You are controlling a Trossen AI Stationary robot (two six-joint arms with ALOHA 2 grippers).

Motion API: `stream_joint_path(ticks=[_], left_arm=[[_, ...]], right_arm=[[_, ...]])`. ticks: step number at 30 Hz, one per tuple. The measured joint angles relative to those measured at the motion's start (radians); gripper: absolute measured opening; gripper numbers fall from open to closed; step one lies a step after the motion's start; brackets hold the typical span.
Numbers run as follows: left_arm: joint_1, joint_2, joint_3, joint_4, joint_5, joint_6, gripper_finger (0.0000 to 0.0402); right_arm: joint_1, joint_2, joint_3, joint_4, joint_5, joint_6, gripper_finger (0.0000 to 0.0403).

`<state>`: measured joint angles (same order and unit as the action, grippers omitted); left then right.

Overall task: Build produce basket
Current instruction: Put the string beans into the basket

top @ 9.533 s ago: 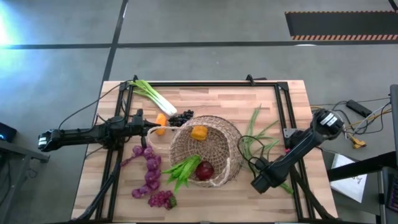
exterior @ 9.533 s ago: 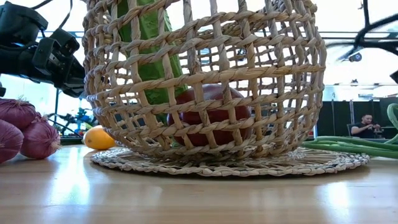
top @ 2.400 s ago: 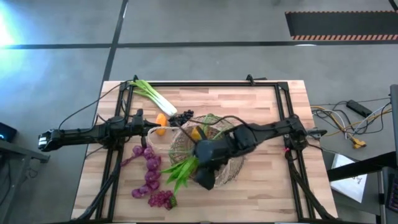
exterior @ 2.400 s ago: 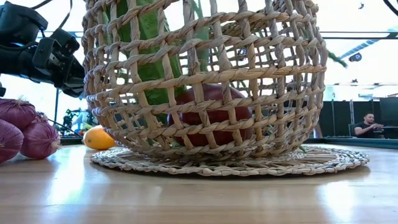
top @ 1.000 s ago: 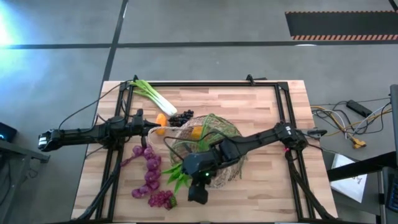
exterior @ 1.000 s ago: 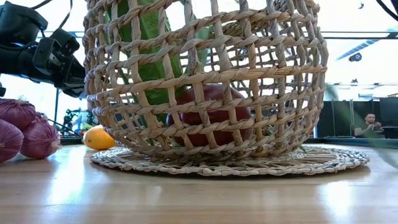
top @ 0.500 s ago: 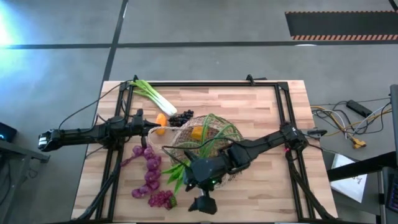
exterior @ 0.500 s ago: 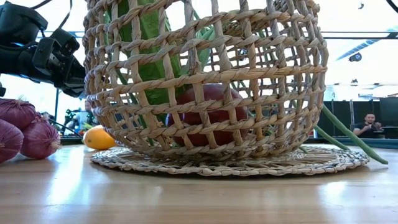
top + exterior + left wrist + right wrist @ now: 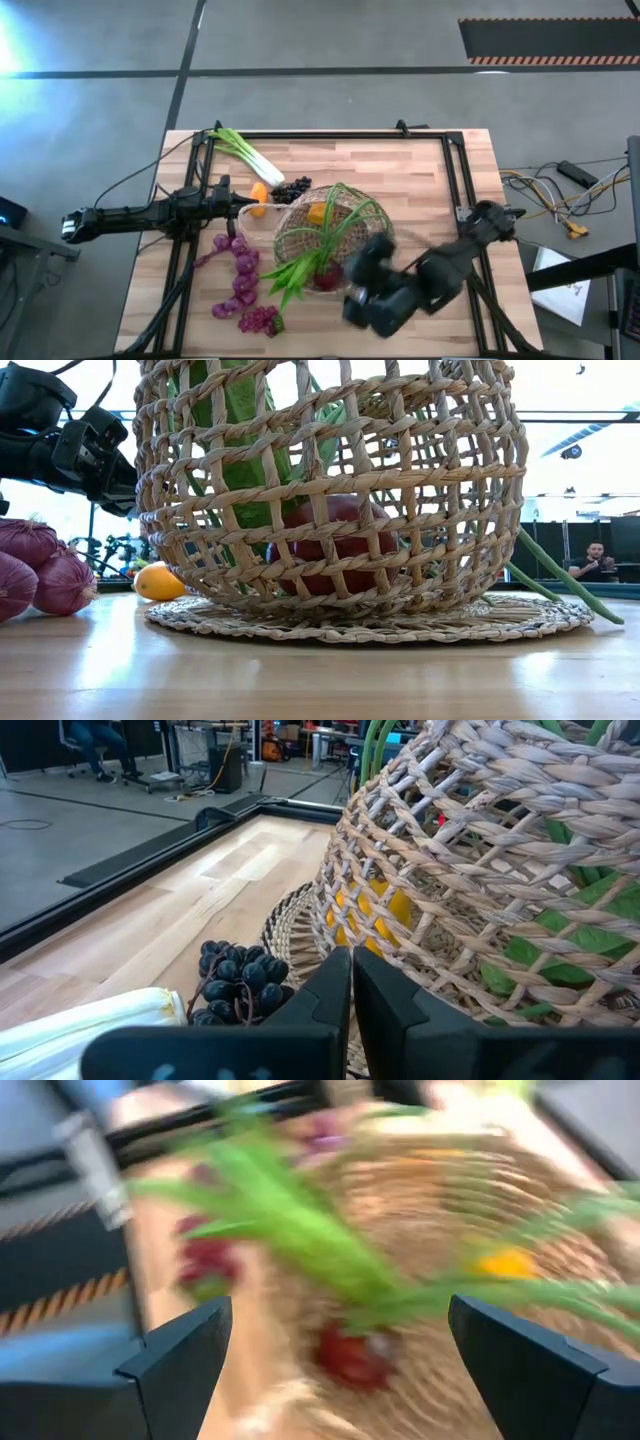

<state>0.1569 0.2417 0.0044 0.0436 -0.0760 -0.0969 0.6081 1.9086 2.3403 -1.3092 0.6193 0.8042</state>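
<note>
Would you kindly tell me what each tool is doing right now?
Left tool: shut, holding nothing, beside the wicker basket.
Right tool: open, empty, near the basket.

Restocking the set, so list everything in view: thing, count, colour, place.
basket: one, tan wicker, table centre
apple: one, red, inside basket
green leaves: one bunch, draped across basket, tips past its rim
broad green leaves: one bunch, over basket's near-left rim
orange piece: one, inside basket
orange piece: one, on table left of basket
grapes: one dark bunch, beside basket's far-left edge
leek: one, white-green, far-left table
purple bunches: a string, left of basket
pink-red bunch: one, near edge
person: one, seated in the room behind
left end effector: shut, by the table's orange piece
right end effector: open, empty, right of basket near the front
</note>
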Motion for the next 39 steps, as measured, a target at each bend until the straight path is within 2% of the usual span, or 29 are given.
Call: stream_joint_path(ticks=[3,5,8,11,18,21,26,33,39], left_arm=[[0.0,0.0,0.0,0.0,0.0,0.0,0.0],[0.0,0.0,0.0,0.0,0.0,0.0,0.0],[0.0,0.0,0.0,-0.001,0.0,0.0,0.0],[0.0,-0.001,0.0,-0.001,0.0,0.0,0.0],[0.0,0.005,0.0,0.0,-0.001,0.0,0.0],[0.0,0.006,0.0,0.0,-0.002,0.0,0.0],[0.0,0.006,0.0,0.0,-0.002,0.0,0.0],[0.0,0.006,0.0,0.0,-0.002,0.0,0.0],[0.0,0.006,0.0,0.0,-0.003,0.0,0.0]], right_arm=[[0.007,-0.046,0.004,-0.195,0.091,0.233,0.0364],[0.007,-0.062,0.004,-0.273,0.121,0.332,0.0364],[0.005,-0.088,-0.028,-0.25,0.109,0.331,0.0364],[-0.032,-0.104,-0.054,-0.262,0.044,0.39,0.0364],[-0.104,-0.121,-0.255,-0.264,-0.206,0.416,0.0363],[-0.127,-0.133,-0.322,-0.26,-0.23,0.406,0.0361],[-0.139,-0.174,-0.355,-0.26,-0.223,0.362,0.0326],[-0.138,-0.243,-0.321,-0.263,-0.133,0.365,0.0267],[-0.151,-0.278,-0.392,-0.262,-0.202,0.406,0.0215]])
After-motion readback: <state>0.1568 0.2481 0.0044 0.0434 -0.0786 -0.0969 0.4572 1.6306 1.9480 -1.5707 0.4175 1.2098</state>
